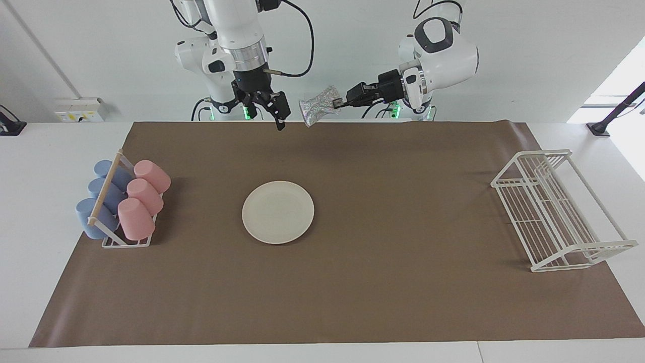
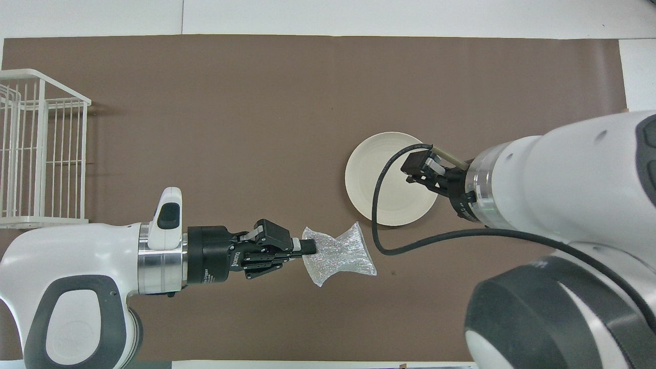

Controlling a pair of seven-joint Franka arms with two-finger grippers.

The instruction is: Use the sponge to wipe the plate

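The cream-white plate (image 1: 278, 212) (image 2: 374, 174) lies flat on the brown mat, somewhat toward the right arm's end. The silvery mesh sponge (image 1: 318, 108) (image 2: 338, 253) hangs in the air over the mat's edge nearest the robots, and my left gripper (image 1: 336, 104) (image 2: 307, 247) is shut on one end of it. My right gripper (image 1: 267, 113) (image 2: 417, 171) is open and holds nothing. It hangs high, apart from the sponge, and in the overhead view it covers the plate's rim toward the right arm's end.
A rack of pink and blue cups (image 1: 121, 204) stands at the right arm's end of the mat; the right arm hides it in the overhead view. A white wire rack (image 1: 559, 209) (image 2: 41, 154) stands at the left arm's end.
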